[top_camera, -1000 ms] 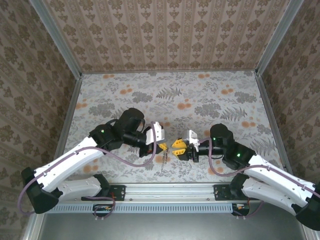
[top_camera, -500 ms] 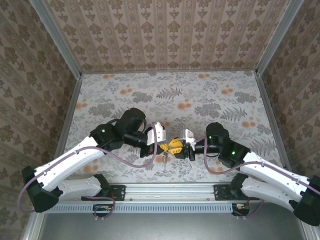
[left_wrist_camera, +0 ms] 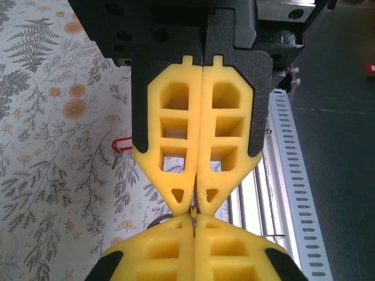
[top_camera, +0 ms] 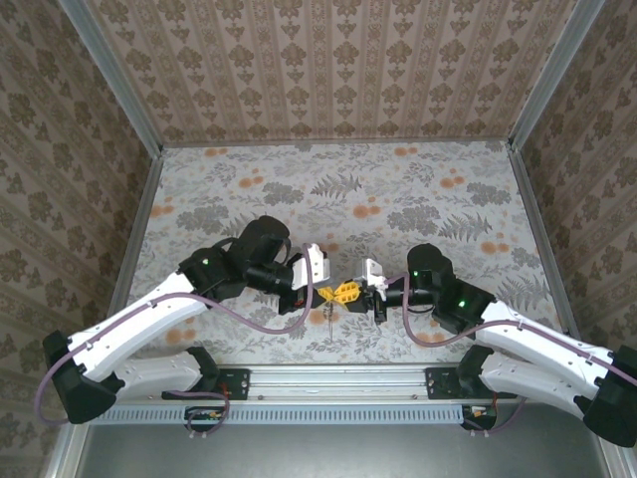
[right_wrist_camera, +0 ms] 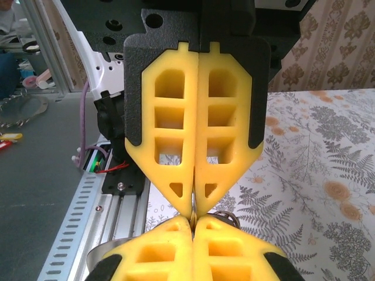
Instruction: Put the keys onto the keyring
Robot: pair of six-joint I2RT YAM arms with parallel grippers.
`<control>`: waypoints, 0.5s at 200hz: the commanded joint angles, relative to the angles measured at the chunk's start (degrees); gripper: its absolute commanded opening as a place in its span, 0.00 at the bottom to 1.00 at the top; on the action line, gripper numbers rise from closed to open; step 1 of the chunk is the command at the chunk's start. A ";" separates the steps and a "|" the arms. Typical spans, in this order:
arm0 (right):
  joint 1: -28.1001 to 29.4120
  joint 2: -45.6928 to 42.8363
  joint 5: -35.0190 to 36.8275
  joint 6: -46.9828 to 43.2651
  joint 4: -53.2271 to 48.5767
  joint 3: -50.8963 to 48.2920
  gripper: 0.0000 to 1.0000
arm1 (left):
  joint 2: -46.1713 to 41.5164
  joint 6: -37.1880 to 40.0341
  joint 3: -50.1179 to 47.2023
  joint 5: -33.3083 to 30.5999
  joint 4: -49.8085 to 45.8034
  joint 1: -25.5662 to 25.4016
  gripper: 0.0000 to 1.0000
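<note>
Both arms reach inward over the near middle of the table [top_camera: 398, 199], and their tips meet nose to nose just beyond the metal rail [top_camera: 338, 383] at the near edge. The left end effector [top_camera: 324, 295] comes in from the left and the right end effector [top_camera: 348, 291] from the right.

In the left wrist view, the left end effector's yellow pads [left_wrist_camera: 176, 134] are pressed flat together along their whole length, with no gap between them. The keyring [left_wrist_camera: 192, 216] shows as a thin sliver of dull metal pinched at their tips. It runs straight into the seam of the right end effector's pads, which are also fully closed, so both appear to clamp the same piece of wire.

In the right wrist view, short curves of the loop swing out to either side below the tips. In the top view, the rest of the loop hangs as a fine line on the near side of the two tips, over the table.

The keys [left_wrist_camera: 120, 144], one small red oblong, lie flat on the flowered table. They are beside the left end effector on its far side, away from the rail, apart from the keyring and touched by neither end effector.
</note>
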 commanded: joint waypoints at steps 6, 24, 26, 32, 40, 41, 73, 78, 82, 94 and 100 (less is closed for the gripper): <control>0.65 -2.69 -1.01 0.41 5.79 -0.18 0.00 | -2.88 -3.05 -2.45 1.79 7.09 -0.27 0.13; 0.51 -3.95 -1.03 1.11 6.67 -0.77 0.00 | -6.39 -5.42 -5.42 1.99 9.65 0.67 0.29; 0.44 -4.07 -1.02 1.23 6.92 -0.89 0.00 | -6.84 -5.63 -5.75 1.95 10.03 0.82 0.33; 0.41 -4.41 -1.04 1.47 7.28 -1.29 0.00 | -7.96 -6.53 -6.81 1.82 11.03 1.22 0.43; 0.22 -4.79 -1.02 1.88 8.28 -1.76 0.00 | -9.98 -7.89 -8.53 1.44 12.46 1.72 0.47; 0.22 -4.81 -1.02 1.94 8.36 -1.83 0.00 | -10.23 -8.13 -8.74 1.41 12.70 1.75 0.47; -0.10 -5.22 -2.19 4.30 13.07 -3.26 0.00 | -16.72 -13.59 -15.86 0.83 22.43 3.12 0.48; -0.05 -5.27 -2.36 4.68 14.03 -3.45 0.00 | -17.35 -14.23 -16.87 0.59 23.97 3.28 0.48; -0.05 -5.24 -2.56 4.94 14.58 -3.63 0.00 | -17.63 -14.65 -17.50 0.35 25.13 3.39 0.48; -0.14 -5.15 -3.21 5.55 15.81 -3.95 0.00 | -18.30 -16.01 -19.20 0.30 28.91 3.59 0.46; -0.07 -5.04 -3.38 5.89 16.21 -4.11 0.00 | -18.20 -16.42 -19.65 0.56 30.31 3.60 0.46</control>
